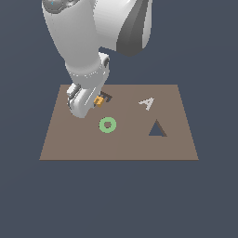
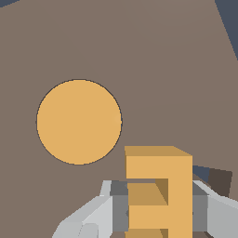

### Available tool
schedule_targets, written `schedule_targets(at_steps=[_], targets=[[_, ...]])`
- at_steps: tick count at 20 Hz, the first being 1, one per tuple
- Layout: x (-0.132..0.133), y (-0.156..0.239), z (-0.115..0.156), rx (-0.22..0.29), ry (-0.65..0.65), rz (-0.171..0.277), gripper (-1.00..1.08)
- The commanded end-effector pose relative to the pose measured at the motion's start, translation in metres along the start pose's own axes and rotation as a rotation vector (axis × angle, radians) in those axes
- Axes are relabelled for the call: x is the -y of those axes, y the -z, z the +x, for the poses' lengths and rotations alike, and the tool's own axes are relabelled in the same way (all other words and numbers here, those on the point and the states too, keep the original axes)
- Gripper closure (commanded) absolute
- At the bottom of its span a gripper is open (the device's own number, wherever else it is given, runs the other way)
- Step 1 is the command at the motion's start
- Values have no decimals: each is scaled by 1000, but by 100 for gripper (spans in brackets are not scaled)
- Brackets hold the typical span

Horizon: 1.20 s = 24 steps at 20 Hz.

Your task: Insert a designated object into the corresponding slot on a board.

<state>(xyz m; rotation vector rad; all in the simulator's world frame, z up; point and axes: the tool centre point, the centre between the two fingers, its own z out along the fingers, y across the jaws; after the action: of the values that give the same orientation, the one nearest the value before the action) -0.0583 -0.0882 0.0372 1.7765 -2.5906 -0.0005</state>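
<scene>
Gripper [image 2: 160, 209] is clamped on the orange E block [image 2: 160, 190], one finger [image 2: 104, 209] on each side. The block is flat with square-cut arms. It hangs beside the slot [image 1: 106, 96], not yet over it; the arm hides most of the cutout. Disc [image 2: 79, 122] lies near; the ring [image 1: 108, 124] sits apart on the board [image 1: 139, 144].

Simulated test scene, no real room. Evidence: flat uniform dark blue-grey backdrop on all sides, no walls, furniture or floor texture. Brown board [image 1: 119, 139] lies as plain untextured slab with hard edges. Shapes on it in flat solid colours: green ring [image 1: 108, 125], whitish A [image 1: 147, 103], orange disc [image 2: 79, 122], dark triangle cutout [image 1: 157, 129]. Arm [image 1: 88, 51] smooth, glossy white, faceted like rendered model. Shading simple, no clutter.
</scene>
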Motion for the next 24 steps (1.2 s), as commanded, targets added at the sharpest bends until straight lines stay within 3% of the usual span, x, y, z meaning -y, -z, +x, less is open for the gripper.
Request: schedule_targets(at_steps=[1, 10, 23, 24], targets=[[-13, 1, -3, 0, -50, 1, 108], [-37, 2, -15, 0, -153, 1, 108], [-40, -7, -17, 0, -166, -1, 108], [-40, -7, -17, 0, -166, -1, -92]])
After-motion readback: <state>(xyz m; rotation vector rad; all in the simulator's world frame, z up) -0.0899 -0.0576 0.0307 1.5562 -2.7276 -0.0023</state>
